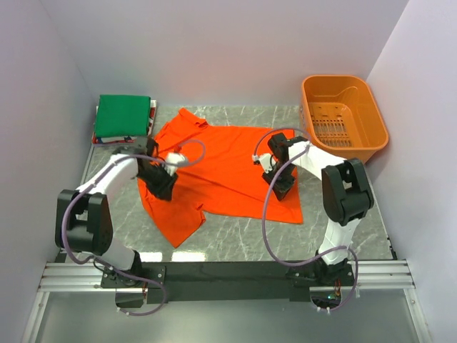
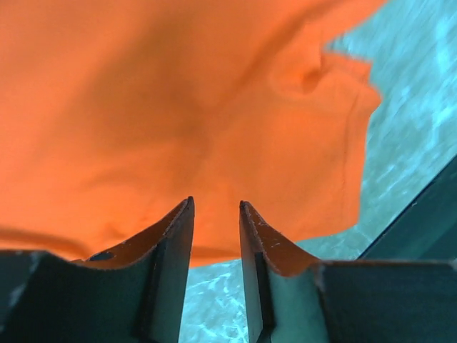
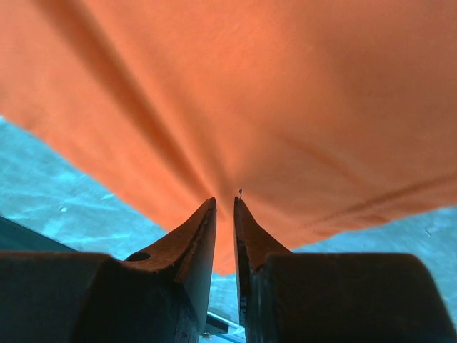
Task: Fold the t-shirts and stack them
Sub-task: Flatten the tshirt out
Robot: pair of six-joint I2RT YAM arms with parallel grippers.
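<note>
The bright orange-red t-shirt (image 1: 228,161) lies spread on the marble table, collar towards the back left. My left gripper (image 1: 164,191) is at the shirt's left side by a sleeve; in the left wrist view (image 2: 216,204) its jaws stand apart over the shirt's edge (image 2: 214,107), with nothing between them. My right gripper (image 1: 283,190) is at the shirt's right part. In the right wrist view (image 3: 225,200) its jaws are nearly closed, and creases in the cloth (image 3: 285,107) run to the tips. A folded green shirt (image 1: 123,116) tops a stack of thinner white and red ones at the back left.
A rigid orange plastic basket (image 1: 371,114) stands at the back right, close to the right wall. White walls close in the table on the left, back and right. The arms' base rail (image 1: 228,275) runs along the near edge.
</note>
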